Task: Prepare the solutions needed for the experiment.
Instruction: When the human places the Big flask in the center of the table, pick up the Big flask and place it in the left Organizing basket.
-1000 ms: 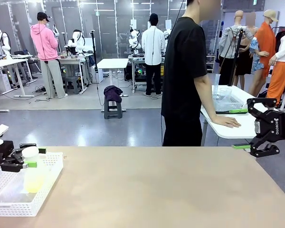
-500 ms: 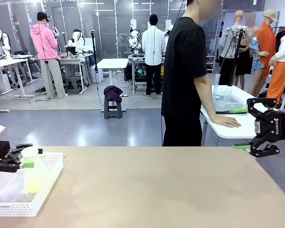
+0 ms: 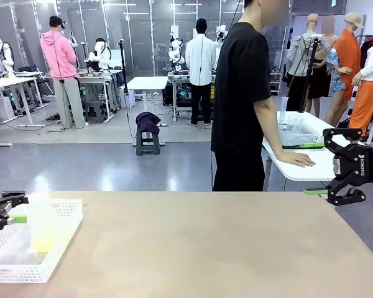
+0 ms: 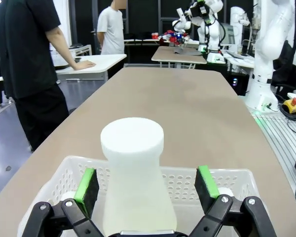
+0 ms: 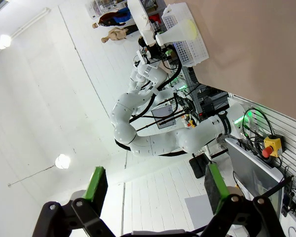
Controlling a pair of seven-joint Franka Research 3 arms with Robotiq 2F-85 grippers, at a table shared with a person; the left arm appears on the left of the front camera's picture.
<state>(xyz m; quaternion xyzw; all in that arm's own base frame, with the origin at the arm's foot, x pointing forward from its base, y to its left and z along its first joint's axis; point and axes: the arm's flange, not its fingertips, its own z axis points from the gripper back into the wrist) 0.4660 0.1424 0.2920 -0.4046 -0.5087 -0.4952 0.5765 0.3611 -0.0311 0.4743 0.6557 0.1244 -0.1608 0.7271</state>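
at the table's near left corner sits a white lattice basket (image 3: 61,234), and inside it stands a frosted conical flask (image 3: 43,226), upright, its wide base down. the solutions (image 3: 42,241) show as a little pale yellow-green liquid tinting the flask's lower part; the upper body and neck look milky and plain. in the left wrist view the flask (image 4: 134,190) has a broad flat white top and rises just ahead of the camera, inside the basket (image 4: 237,178), whose perforated far wall runs behind it. a small white round thing (image 4: 225,192) peeks out by the right finger, partly hidden.

the left gripper (image 3: 11,210) hangs at the basket's left end, its jaws spread wide; in its own view the green pads (image 4: 87,183) stand on either side of the flask with a clear gap to the frosted wall, so nothing is pinched. the right gripper (image 3: 344,166) hovers beyond the table's far right edge, jaws also spread and holding nothing. its wrist view shows the basket (image 5: 187,37) far off with the yellow tint (image 5: 191,27) inside.

a person (image 3: 242,99) in a black shirt stands past the far side, one hand (image 3: 296,159) resting on a white side table (image 3: 311,167), where a clear container (image 3: 295,127) sits.
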